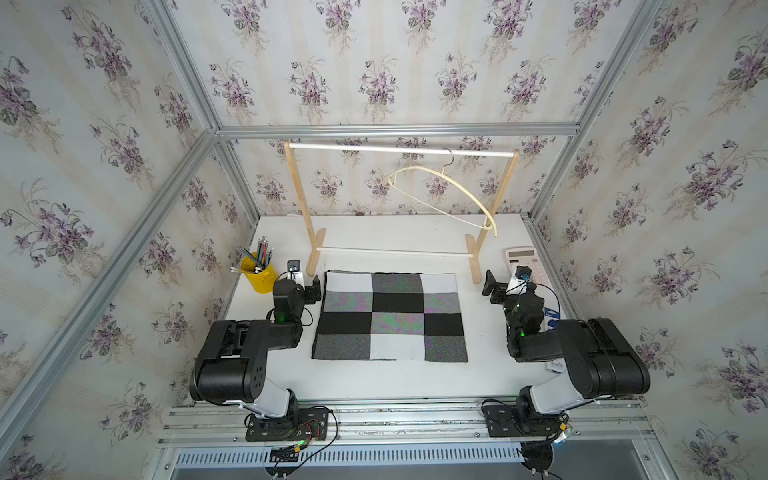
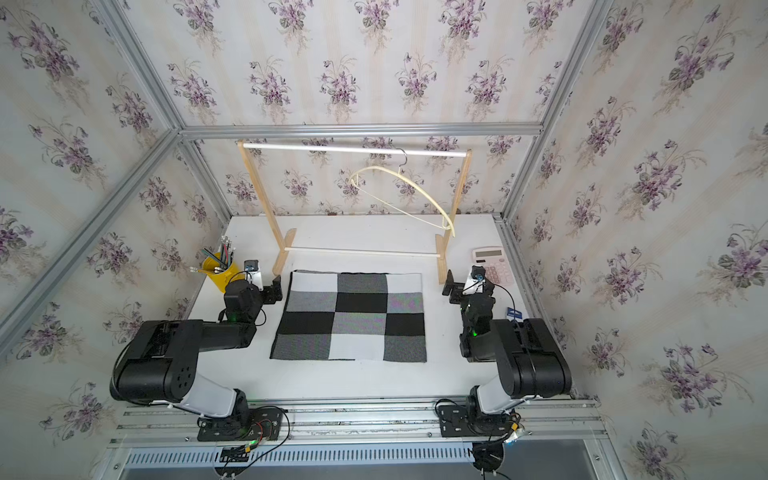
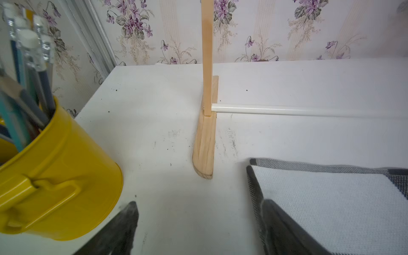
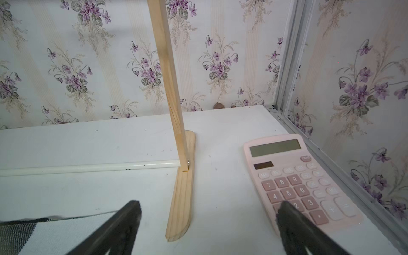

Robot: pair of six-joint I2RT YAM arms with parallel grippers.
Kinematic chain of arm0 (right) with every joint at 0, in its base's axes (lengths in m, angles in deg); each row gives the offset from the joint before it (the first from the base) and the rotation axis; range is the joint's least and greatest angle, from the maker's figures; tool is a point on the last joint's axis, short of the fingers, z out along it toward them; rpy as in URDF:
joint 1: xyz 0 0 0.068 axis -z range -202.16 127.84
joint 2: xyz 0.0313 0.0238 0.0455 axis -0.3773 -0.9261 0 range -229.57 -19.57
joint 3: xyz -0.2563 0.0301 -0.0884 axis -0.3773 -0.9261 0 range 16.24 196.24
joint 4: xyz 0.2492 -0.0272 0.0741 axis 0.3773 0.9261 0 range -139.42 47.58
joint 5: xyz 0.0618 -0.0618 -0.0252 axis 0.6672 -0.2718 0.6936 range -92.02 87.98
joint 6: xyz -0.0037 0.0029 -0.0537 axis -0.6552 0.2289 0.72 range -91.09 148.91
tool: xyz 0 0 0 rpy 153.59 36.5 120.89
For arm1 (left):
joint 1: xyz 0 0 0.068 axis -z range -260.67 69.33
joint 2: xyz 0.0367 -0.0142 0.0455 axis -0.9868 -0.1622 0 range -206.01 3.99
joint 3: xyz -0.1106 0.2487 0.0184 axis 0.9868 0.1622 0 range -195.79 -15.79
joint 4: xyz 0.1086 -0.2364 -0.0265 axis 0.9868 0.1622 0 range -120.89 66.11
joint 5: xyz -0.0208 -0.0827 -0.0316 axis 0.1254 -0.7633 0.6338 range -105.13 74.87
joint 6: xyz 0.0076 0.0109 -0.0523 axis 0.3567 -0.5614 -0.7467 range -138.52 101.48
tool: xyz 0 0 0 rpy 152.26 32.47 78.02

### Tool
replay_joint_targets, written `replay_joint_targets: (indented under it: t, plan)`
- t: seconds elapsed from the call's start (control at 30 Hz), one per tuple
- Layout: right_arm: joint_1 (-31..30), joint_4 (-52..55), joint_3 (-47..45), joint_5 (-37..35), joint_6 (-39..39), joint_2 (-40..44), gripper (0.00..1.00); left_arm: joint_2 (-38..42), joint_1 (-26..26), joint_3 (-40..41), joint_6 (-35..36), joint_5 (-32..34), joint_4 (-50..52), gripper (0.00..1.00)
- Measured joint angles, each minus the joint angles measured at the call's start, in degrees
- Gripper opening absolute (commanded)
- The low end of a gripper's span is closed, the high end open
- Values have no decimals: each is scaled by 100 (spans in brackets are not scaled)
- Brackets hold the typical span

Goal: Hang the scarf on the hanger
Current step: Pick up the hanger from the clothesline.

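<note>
Both your grippers are released and empty, the left gripper (image 3: 198,207) and right gripper (image 4: 209,205) beside the far corners of the scarf (image 1: 390,316), which lies flat mid-way across the worktop (image 1: 374,382). The hanger (image 1: 432,170) hangs on the rack (image 1: 299,195).

The white table (image 1: 395,382) bears the checkered scarf (image 1: 390,318) flat at its middle, a wooden rack (image 1: 300,195) just behind, a yellow pencil bucket (image 1: 259,276) far left and a pink calculator (image 1: 525,259) far right.

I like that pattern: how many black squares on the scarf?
3 black squares on the scarf: one central in the second row from the rack; two at the third row's left and right ends. Underside hidden.
</note>
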Motion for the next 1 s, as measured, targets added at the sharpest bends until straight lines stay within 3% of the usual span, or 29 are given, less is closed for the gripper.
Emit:
replay_joint_targets:
  t: [0.6,0.83,0.9,1.0]
  plan:
    - [0,9,2,15,0,0,100,-2,-4,13,48,-192,-20,89]
    - [0,162,39,13,0,79,93,57,-4,-68,50,-190,146,71]
    - [-9,557,162,-33,-2,409,92,319,-2,-275,57,-175,595,67]
    - [-133,1113,341,-337,-11,1143,92,990,76,-741,105,13,1377,68]
